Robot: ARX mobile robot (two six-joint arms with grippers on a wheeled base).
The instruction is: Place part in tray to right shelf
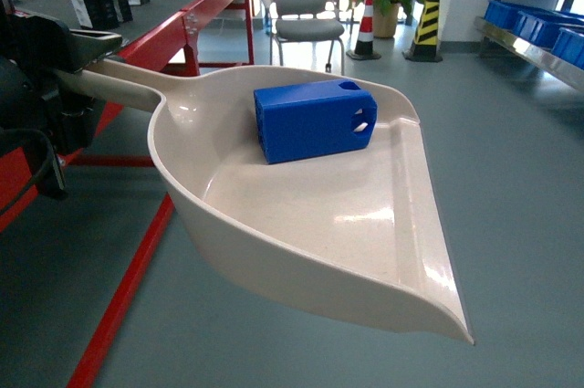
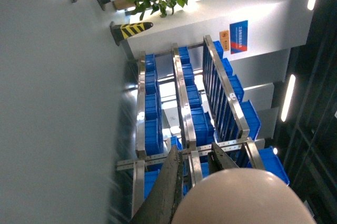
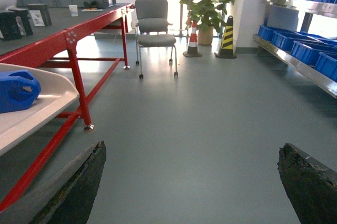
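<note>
Head: left gripper (image 1: 78,64) clamped on the tray (image 1: 365,233) handle, scoop held out level over the floor. Part (image 1: 315,120) lies on its side near the tray's back wall, long axis along the scoop, holes showing. Shelf (image 1: 538,55) well off to the right; the tray's long axis points right too, and I judge a right turn comes first.

Left wrist: handle end fills the bottom; shelf (image 2: 181,108) with blue crates (image 2: 152,103) beyond.

Right wrist: right gripper (image 3: 192,182) spread wide, empty. Part (image 3: 18,91) glossy blue, rounded end.

Bright daylight, glare on tray (image 1: 365,224), blurry fingers (image 3: 73,187) in rt wrist view.
</note>
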